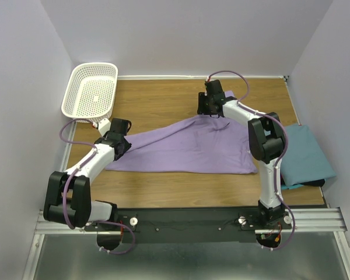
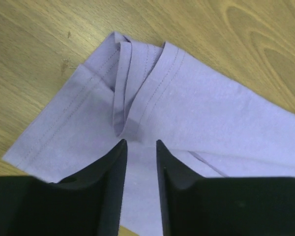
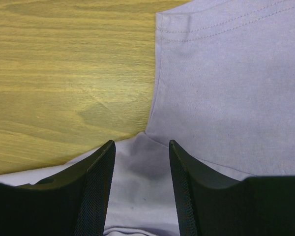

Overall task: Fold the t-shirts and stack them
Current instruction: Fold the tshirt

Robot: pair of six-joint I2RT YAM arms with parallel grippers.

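Observation:
A lavender t-shirt [image 1: 186, 149] lies spread over the middle of the wooden table, narrowing toward the back. My left gripper [image 1: 120, 135] is low over its left end. In the left wrist view the left gripper [image 2: 141, 143] is open, with cloth flat under the gap and a puckered fold of hem [image 2: 130, 93] just ahead of the tips. My right gripper [image 1: 212, 104] is over the shirt's far point. It too is open [image 3: 141, 143], above lavender cloth [image 3: 226, 88] where a sleeve meets the body. A teal t-shirt [image 1: 303, 154] lies folded at the right edge.
A white mesh basket [image 1: 90, 90] stands at the back left corner, close behind the left arm. Bare wood [image 1: 157, 99] shows behind the shirt and along the front. Walls close in the table on three sides.

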